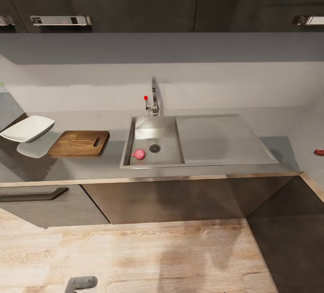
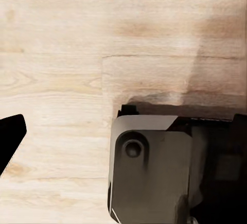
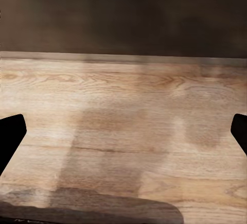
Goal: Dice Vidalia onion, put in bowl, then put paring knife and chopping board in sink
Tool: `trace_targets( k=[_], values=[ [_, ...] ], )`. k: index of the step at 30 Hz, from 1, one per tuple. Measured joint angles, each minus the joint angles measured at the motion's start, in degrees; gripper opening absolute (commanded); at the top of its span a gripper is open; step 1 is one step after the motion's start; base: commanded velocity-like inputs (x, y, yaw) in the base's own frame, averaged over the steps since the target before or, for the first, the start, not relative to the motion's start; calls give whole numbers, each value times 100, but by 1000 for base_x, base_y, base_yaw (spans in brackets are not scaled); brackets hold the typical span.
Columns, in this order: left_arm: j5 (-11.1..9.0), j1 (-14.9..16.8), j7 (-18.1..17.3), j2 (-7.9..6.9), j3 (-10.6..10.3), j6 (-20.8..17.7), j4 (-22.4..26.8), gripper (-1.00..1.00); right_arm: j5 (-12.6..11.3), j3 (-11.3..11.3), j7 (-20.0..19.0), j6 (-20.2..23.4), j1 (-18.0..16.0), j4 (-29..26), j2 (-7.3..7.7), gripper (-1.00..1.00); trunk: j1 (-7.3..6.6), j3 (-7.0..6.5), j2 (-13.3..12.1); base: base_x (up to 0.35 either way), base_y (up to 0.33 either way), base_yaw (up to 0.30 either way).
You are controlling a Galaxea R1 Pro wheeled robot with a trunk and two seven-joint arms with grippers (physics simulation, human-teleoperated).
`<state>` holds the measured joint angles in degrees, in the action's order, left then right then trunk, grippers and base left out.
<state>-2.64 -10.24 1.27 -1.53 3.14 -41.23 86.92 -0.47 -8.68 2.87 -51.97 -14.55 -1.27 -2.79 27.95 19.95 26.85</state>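
The robot stands back from the counter [image 1: 67, 167], arms low. Both wrist views look down at the wooden floor [image 3: 123, 110].

The right gripper [image 3: 123, 131] shows dark fingers [image 3: 10, 134] at the two far edges of its view, so they stand wide with nothing between them. Of the left gripper, one dark tip [image 2: 9, 134] is visible beside the robot's grey base [image 2: 149, 172]; its spread cannot be told.

The sink [image 1: 225, 138] is the landmark. The Vidalia onion [image 1: 139, 154] lies inside its basin, just beside the round drain [image 1: 155, 148]. The chopping board [image 1: 80, 143] lies flat on the counter just left of the sink, and the bowl [image 1: 28, 128] sits further left, beyond the board. A small red item [image 1: 319, 152], probably the paring knife, lies well to the right of the sink at the picture's edge; it is too small to confirm.

Risks noted:
- The onion is round and may roll on the steel floor of the basin if pushed off-centre.
- The tap [image 1: 154, 95] stands behind the basin and could be struck on a high reach.
- The knife lies well apart from the board, so fetching it likely needs a base move.
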Motion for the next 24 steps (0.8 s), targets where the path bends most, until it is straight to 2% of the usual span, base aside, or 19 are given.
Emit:
trace_targets(
  k=[2,5,11,15,19,24],
  values=[
    [4,20,0,12,-8,-17,90,100,0,0,1,18,0,-1,-1,100,0,0,0,0,0,0],
    [9,103,0,112,-13,-28,146,100,0,0,0,86,0,-1,-1,100,0,0,0,0,0,0],
    [44,585,1,344,-28,-40,186,100,2,-1,-21,416,0,-6,-7,100,0,0,0,0,0,0],
    [54,930,0,493,-39,-113,191,100,3,-1,-24,486,0,-9,-3,100,0,0,0,0,0,0],
    [64,1367,0,619,-53,-468,195,100,6,-1,-25,516,0,-10,-3,100,1,-1,-1,0,0,0],
    [70,1950,0,671,-57,-870,202,100,7,-1,-21,525,0,-10,-2,100,1,-2,-1,0,0,0]
  ],
)
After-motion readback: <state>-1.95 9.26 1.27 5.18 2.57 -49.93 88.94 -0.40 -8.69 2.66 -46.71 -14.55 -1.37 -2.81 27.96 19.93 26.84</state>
